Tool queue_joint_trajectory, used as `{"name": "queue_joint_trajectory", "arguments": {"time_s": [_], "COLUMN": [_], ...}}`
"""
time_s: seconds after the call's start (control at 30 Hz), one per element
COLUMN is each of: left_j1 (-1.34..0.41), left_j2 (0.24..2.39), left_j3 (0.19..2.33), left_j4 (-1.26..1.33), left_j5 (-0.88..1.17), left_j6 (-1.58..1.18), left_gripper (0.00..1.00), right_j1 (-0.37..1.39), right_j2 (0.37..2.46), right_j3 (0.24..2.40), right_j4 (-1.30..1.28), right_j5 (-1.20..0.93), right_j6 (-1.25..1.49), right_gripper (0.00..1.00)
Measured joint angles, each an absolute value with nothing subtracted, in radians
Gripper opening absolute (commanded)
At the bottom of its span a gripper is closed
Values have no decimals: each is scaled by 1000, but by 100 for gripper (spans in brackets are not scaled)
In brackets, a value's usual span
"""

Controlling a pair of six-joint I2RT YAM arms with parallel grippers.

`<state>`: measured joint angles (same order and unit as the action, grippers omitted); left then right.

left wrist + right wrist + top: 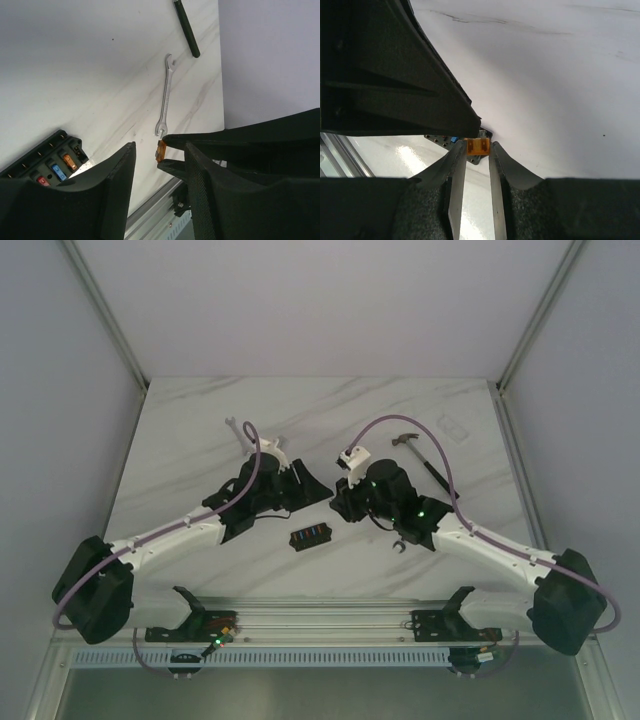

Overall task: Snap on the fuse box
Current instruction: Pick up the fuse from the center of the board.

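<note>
The right fingers (pixel 454 180) are pinching a small orange fuse (pixel 477 146) by its sides, with the fuse sitting at their very tips. The left fingers (pixel 117 185) are standing spread apart and gripping nothing. In the left wrist view the held fuse is showing in the gap beyond their tips, and from the right wrist one black left finger is reaching in just above the fuse; whether it is touching the fuse cannot be told. Both arms are leaning in toward the middle of the white marbled table (pixel 200 420), their fingers meeting close together there. The fuse box (pixel 309 537) is lying flat on the table just on the near side of that meeting point, between the two arms, apart from both sets of fingers. Its top is facing up, and red, blue and orange fuses are sitting in its slots, as the left wrist view is showing. A silver wrench (pixel 165 102) is lying on the table beside the right arm, and a second wrench (pixel 237 430) is lying beyond the left arm. A hammer (pixel 405 443) is resting beyond the right arm, its black handle pointing toward the table's right edge.
</note>
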<state>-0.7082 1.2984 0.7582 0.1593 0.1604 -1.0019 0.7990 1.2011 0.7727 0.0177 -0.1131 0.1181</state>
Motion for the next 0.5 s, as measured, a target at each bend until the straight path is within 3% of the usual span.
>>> {"name": "queue_joint_trajectory", "arguments": {"time_s": [0.5], "left_j1": [-720], "left_j2": [1302], "left_j3": [710], "left_j4": [211], "left_j5": [123], "left_j6": [-1075], "left_gripper": [44], "right_j1": [806], "right_j2": [1186], "right_j3": [752], "right_j4": [81], "right_j5": [-115], "right_j6": [142], "right_gripper": [20]}}
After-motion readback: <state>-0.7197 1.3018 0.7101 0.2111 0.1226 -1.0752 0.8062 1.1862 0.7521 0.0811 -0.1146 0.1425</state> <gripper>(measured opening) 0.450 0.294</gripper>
